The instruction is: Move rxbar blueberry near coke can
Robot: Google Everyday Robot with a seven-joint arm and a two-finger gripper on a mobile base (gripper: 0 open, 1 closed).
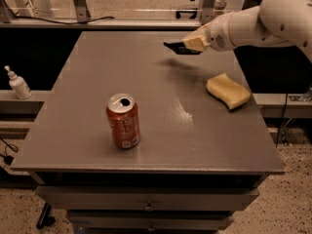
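The coke can [123, 120], red-orange with a silver top, stands upright on the front left part of the grey table [161, 145]. My gripper [191, 44] is over the far right part of the table, well behind and to the right of the can. It is shut on the rxbar blueberry [176, 47], a dark flat bar that sticks out to the left of the fingers. The bar hangs a little above the tabletop and casts a shadow below it.
A yellow sponge [228, 90] lies near the table's right edge, in front of the gripper. A white pump bottle [18, 84] stands on a ledge off the table's left side. Drawers sit under the table's front edge.
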